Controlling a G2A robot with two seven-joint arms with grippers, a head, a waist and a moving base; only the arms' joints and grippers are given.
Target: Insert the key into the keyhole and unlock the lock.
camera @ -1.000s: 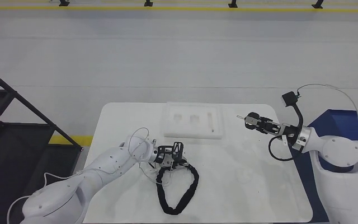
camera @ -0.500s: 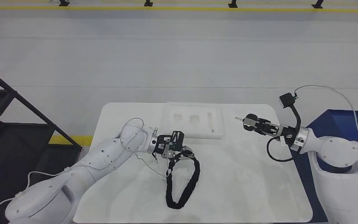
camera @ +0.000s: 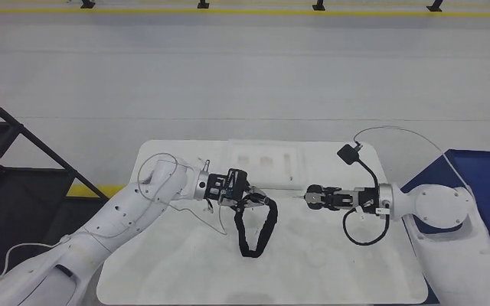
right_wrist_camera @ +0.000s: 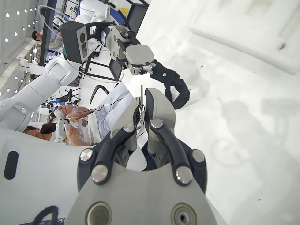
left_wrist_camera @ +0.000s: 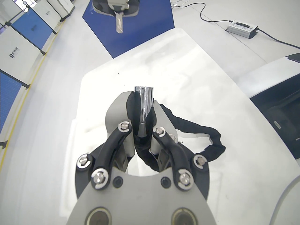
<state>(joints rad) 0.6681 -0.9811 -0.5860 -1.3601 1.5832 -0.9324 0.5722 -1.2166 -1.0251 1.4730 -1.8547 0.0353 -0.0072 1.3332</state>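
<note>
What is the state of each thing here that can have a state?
lock, held up, keyhole empty
key, held, not inserted, apart from lock
left gripper, shut on lock
right gripper, shut on key
foam tray, flat on table

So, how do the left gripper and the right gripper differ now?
The left gripper is shut on the lock, a silver cylinder; the right gripper is shut on the thin key. A black sleeved loop hangs from the left gripper, clear of the table; nothing hangs from the right gripper. Both face each other, with a gap between key and lock.
</note>
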